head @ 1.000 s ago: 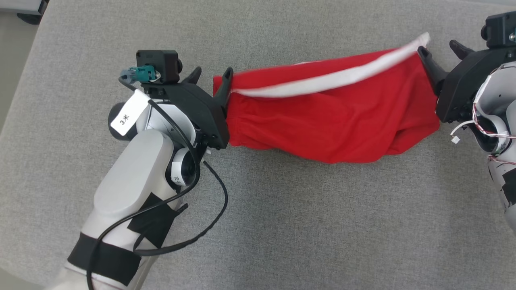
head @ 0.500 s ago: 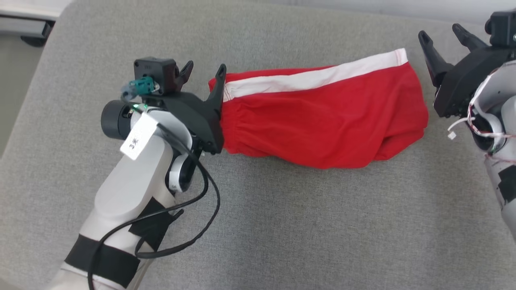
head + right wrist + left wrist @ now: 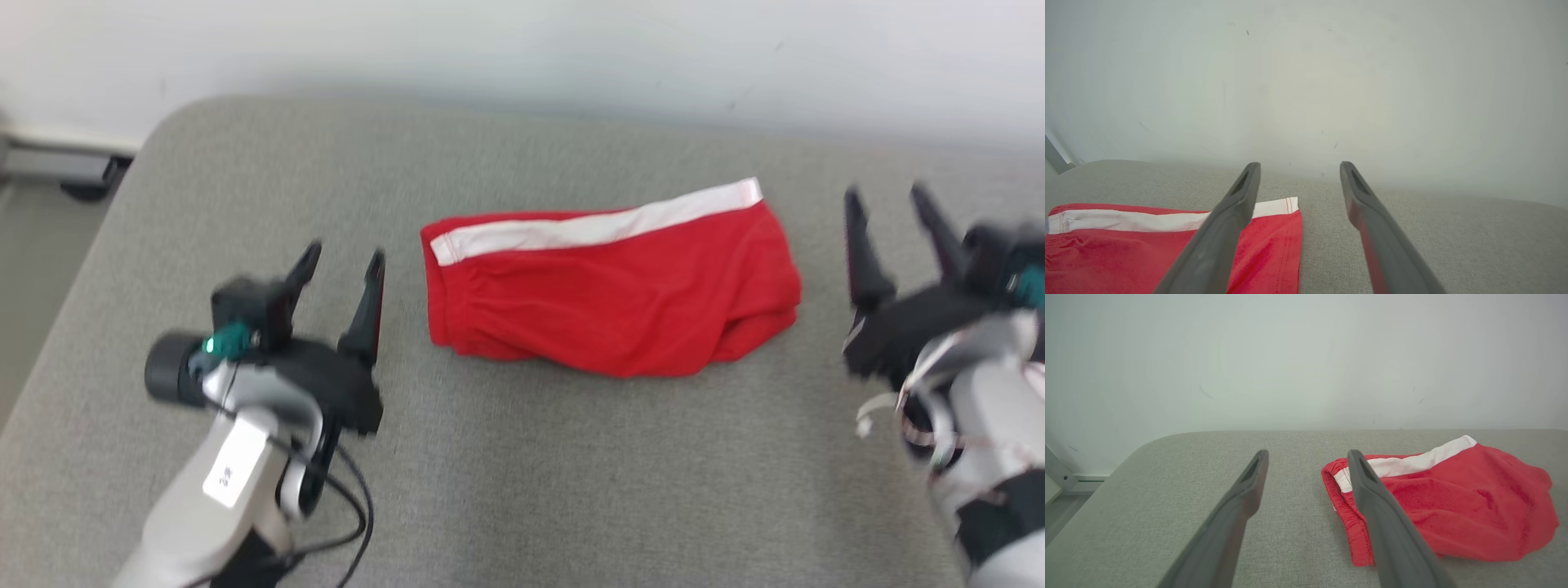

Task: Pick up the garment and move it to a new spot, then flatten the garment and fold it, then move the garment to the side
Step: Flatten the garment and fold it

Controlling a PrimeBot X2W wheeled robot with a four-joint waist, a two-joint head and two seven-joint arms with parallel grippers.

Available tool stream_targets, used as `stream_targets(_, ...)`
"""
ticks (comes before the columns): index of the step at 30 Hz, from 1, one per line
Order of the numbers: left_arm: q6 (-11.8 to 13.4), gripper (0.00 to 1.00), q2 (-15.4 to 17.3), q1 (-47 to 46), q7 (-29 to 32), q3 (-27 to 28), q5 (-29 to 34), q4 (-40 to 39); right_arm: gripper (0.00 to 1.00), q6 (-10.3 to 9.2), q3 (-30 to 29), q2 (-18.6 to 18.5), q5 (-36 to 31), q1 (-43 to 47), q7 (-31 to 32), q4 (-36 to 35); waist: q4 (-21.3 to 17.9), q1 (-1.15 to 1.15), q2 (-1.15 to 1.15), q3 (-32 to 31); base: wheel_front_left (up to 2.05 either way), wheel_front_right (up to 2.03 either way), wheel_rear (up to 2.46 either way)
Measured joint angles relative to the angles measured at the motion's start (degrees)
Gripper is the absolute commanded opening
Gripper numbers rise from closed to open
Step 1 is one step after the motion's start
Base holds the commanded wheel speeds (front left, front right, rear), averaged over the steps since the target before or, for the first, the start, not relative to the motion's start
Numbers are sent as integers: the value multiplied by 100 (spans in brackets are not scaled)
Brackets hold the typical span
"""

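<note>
**A:** Two grippers, both low in the head view. What are they carrying?

**B:** Nothing. The left gripper [image 3: 345, 253], at the lower left of the frame, has its fingers spread with bare grey cushion [image 3: 522, 457] between them. The right gripper [image 3: 886, 196], at the right edge, is spread as well; it is blurred but plainly empty. Each sits just beside one end of the garment [image 3: 612, 302], and neither touches it.

**A:** And the garment itself?

**B:** It lies in the middle of the frame, between the two grippers. It is a compact, long red bundle with its white band [image 3: 596, 229] along the upper edge. Beyond it comes the cushion's far rim, then a pale wall [image 3: 522, 49] across the top.

**A:** So how far along is the task?

**B:** I'd judge the pick-up, the flattening and the fold done. The garment rests doubled over and fairly smooth, though its right end is bunched. What looks left is moving it to the side, since it sits about centre. Whether this spot already counts as the side, I can't tell.
</note>
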Motion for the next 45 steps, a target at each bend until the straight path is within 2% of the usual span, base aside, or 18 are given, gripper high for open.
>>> stream_targets(3,-9,100,49,399,0,-13,-40,16,100,-74,7,99,8,415,-79,11,-76,0,0,-236,0,0,0)
stream_targets(9,-156,100,48,893,145,-194,-105,82,100,-70,122,135,46,869,15,67,-223,-1,0,-620,0,0,0)
stream_targets(15,-308,100,-53,870,427,-403,-110,41,100,-66,136,93,119,1018,281,138,-472,0,-1,-740,0,0,0)
stream_targets(26,-417,100,-22,152,996,-557,8,350,100,55,341,131,146,186,765,342,-563,2,0,-76,0,0,0)
stream_targets(31,-508,100,-104,-53,1169,-599,10,493,100,99,374,124,146,-122,915,459,-538,3,0,309,0,0,0)
stream_targets(35,-547,100,-197,-151,1237,-610,10,660,100,225,426,111,147,-264,1026,672,-483,3,1,569,0,0,0)
stream_targets(45,-598,100,-283,-308,1241,-590,0,894,100,357,589,271,154,-539,1187,1047,-221,2,1,832,0,0,0)
